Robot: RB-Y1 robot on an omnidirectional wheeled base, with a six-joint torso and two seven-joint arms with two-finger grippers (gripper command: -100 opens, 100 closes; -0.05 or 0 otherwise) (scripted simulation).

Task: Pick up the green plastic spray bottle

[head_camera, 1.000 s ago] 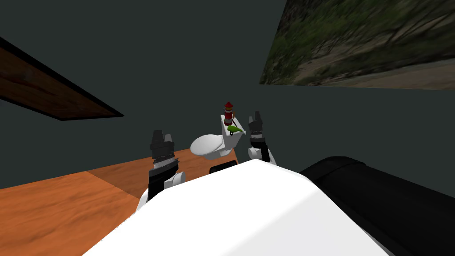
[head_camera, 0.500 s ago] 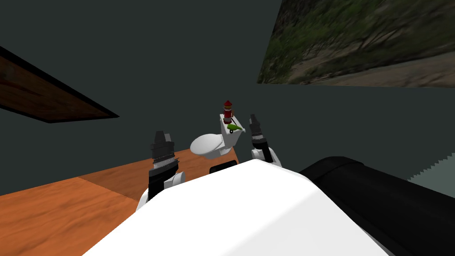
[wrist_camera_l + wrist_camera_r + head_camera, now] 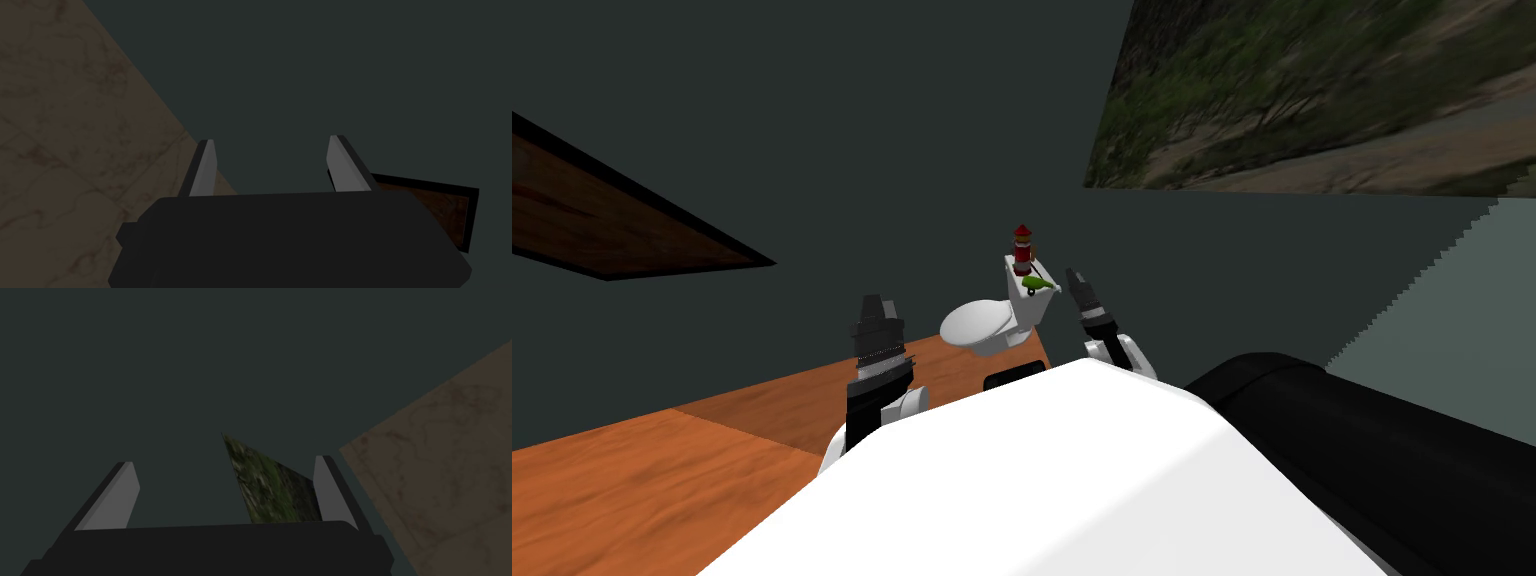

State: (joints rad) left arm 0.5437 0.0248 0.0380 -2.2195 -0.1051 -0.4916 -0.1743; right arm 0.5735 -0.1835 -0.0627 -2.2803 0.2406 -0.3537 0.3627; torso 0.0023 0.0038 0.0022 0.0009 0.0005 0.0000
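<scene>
The green spray bottle [image 3: 1039, 285] lies on the toilet tank [image 3: 1030, 310] lid (beside an upright red object [image 3: 1023, 250]), with the right tool [image 3: 1075, 282] released near the tank and the left tool [image 3: 874, 305] released farther from it.

At the centre of your head view, the green spray bottle [image 3: 1040, 286] on the white toilet tank [image 3: 1027, 310] is too small to make out its nozzle or trigger. The red object [image 3: 1022, 248] near it is too small to identify. Upper right, the landscape picture [image 3: 1312, 90] is blurred and cut off by the frame's edges.
</scene>
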